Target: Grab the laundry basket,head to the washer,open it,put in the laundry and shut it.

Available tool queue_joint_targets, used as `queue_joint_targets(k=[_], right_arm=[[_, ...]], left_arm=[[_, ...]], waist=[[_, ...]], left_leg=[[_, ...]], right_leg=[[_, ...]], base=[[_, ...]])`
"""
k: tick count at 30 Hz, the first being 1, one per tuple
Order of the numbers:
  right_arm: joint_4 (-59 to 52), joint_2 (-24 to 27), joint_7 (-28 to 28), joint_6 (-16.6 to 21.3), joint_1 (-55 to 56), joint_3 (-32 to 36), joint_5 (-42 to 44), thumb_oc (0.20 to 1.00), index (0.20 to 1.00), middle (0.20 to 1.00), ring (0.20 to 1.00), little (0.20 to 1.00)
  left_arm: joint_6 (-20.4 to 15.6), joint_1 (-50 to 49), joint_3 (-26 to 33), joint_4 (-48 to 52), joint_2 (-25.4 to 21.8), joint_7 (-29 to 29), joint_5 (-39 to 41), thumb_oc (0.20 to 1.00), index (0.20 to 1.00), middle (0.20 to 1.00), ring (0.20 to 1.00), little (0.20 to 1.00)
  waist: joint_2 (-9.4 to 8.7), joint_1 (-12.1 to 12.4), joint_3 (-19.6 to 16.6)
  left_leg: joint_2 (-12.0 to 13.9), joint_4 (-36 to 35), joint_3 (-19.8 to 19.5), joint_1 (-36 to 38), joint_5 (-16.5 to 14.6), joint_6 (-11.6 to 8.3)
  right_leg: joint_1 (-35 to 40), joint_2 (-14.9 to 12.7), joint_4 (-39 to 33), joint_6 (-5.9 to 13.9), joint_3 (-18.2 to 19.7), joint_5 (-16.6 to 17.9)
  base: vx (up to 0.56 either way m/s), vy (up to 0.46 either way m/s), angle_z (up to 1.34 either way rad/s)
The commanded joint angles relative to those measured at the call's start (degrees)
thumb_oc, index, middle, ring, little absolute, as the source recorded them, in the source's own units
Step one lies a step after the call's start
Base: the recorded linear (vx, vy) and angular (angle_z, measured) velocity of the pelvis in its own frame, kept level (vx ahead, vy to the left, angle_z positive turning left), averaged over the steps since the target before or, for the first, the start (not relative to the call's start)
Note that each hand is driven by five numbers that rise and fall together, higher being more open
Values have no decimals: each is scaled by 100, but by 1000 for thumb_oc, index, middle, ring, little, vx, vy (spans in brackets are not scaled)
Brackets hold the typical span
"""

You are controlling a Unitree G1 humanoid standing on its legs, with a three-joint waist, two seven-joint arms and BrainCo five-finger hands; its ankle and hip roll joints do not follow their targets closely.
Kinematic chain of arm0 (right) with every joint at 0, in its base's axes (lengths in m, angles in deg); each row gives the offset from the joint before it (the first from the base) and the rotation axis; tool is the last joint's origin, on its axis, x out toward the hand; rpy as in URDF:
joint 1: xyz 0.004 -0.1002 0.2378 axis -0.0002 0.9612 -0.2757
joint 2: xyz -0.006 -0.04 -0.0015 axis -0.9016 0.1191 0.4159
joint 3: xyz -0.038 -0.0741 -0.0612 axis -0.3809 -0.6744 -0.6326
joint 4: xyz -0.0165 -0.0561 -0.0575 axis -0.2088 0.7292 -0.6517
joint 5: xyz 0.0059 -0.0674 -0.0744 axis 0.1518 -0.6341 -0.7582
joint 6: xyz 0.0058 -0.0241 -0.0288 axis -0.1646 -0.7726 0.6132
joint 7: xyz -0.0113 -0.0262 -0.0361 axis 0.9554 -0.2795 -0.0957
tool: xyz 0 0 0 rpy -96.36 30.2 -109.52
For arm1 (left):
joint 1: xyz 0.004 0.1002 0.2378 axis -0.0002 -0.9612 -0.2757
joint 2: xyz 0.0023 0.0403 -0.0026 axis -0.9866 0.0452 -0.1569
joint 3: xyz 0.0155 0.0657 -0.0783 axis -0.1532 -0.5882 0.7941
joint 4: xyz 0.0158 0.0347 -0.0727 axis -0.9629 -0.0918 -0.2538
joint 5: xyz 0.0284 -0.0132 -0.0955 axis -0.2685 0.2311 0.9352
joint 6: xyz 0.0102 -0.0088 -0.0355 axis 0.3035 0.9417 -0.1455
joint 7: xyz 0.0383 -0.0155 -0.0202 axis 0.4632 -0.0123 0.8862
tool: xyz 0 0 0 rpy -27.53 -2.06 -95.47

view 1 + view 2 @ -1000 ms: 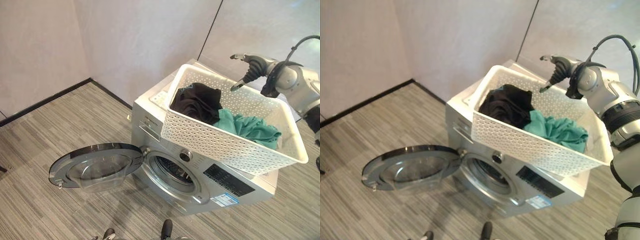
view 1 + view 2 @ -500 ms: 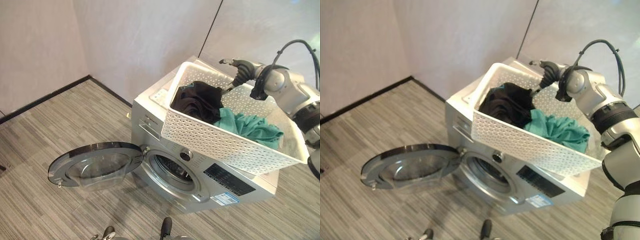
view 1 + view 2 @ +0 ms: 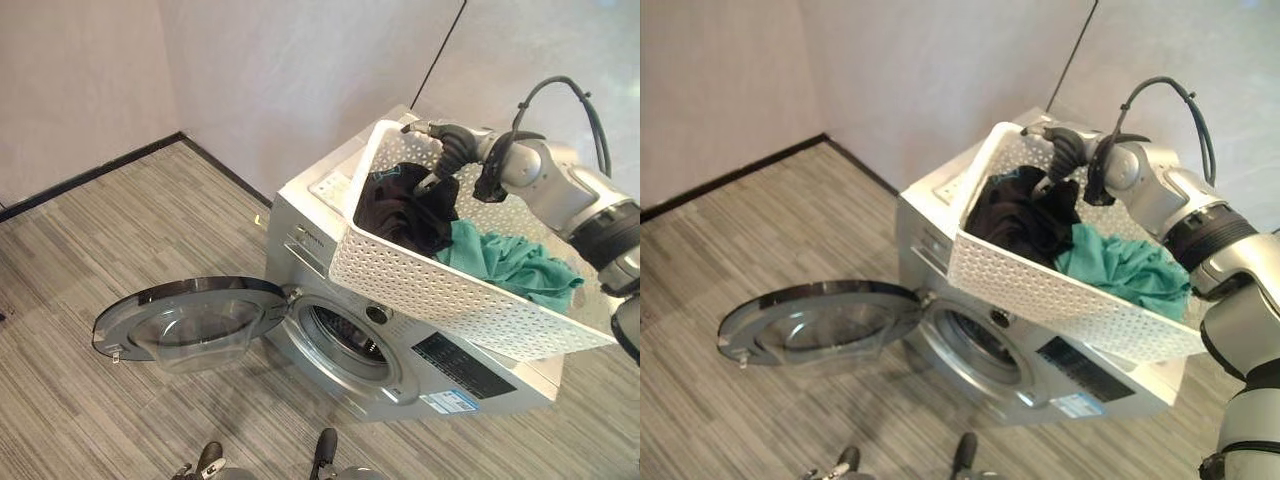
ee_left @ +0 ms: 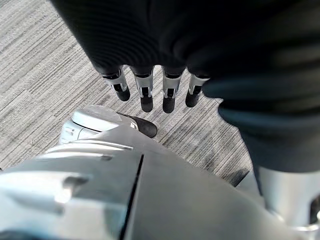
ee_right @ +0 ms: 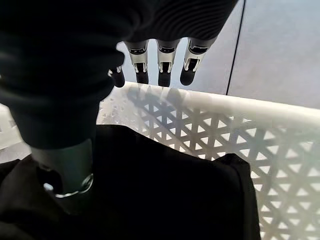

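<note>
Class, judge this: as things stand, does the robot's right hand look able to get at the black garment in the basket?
Probably yes: the right hand hovers open just above the black garment, nothing between them.

The room is lit evenly and softly, quite bright, with no hard glare. The pale wall (image 3: pixel 300 70) looks smooth, a little washed out. A faint shadow lies on the floor (image 3: pixel 130 230) under the open washer door (image 3: pixel 190 320), whose glass gives a weak reflection. The black garment (image 3: pixel 405 210) in the white basket (image 3: pixel 440 290) is so dark that its folds hardly show. Close to the wrist cameras the ribbed covers are blurred and nearly black. Straight lines bend slightly at the edges.
</note>
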Motion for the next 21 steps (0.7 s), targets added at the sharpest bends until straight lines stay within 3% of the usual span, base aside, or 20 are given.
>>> queue_joint_targets(k=[1,15,17,21], right_arm=[[-86,387,66,127,-600,-328,54,1000,1000,1000,1000,1000],[193,331,113,1,-374,-254,-165,1000,1000,1000,1000,1000],[1703,14,-240,-81,-749,-27,-408,1000,1000,1000,1000,1000],[2842,-382,-689,-166,-1153,352,-447,1000,1000,1000,1000,1000]], left_arm=[[-51,279,-219,-101,146,-64,-148,1000,1000,1000,1000,1000],[-2,304,-143,-215,172,-77,-131,1000,1000,1000,1000,1000],[-4,281,-168,-296,164,-27,-118,1000,1000,1000,1000,1000],[-39,332,-272,-324,150,52,-57,1000,1000,1000,1000,1000]], waist=[[-322,105,228],[-404,54,255],[-323,98,228],[-262,107,183]], left_leg=[[-218,-3,418,1,-106,418],[-214,-3,470,45,-130,427],[-221,-3,476,47,-142,442],[-249,-3,436,-8,-119,468]], right_leg=[[345,-322,205,322,279,-963],[370,-317,175,320,334,-939],[357,-328,127,323,340,-863],[338,-350,68,324,314,-801]], base=[[-22,6,-10],[-5,2,-4],[0,0,0],[0,0,0]])
